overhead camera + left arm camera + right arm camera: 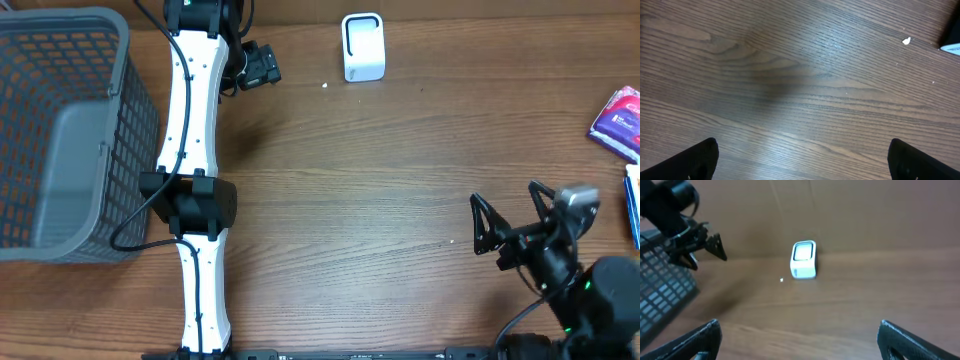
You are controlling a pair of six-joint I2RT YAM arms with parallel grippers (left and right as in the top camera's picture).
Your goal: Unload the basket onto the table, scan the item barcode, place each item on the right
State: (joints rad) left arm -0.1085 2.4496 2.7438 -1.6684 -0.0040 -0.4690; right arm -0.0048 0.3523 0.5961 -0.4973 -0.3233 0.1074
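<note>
The white barcode scanner (pixel 363 46) stands upright at the back of the wooden table; it also shows in the right wrist view (pixel 803 260), with its window facing forward. A purple packaged item (pixel 620 120) lies at the far right edge, partly cut off. My left gripper (pixel 260 66) hovers at the back, left of the scanner, open and empty over bare wood (pixel 802 144). My right gripper (pixel 510 208) is at the front right, its jaws wide apart and empty (pixel 800 325), pointing toward the scanner from a distance.
A grey mesh basket (pixel 60 130) fills the left side and shows at the left of the right wrist view (pixel 660 295). A blue object (pixel 633 205) peeks in at the right edge. A small white speck (pixel 325 85) lies near the scanner.
</note>
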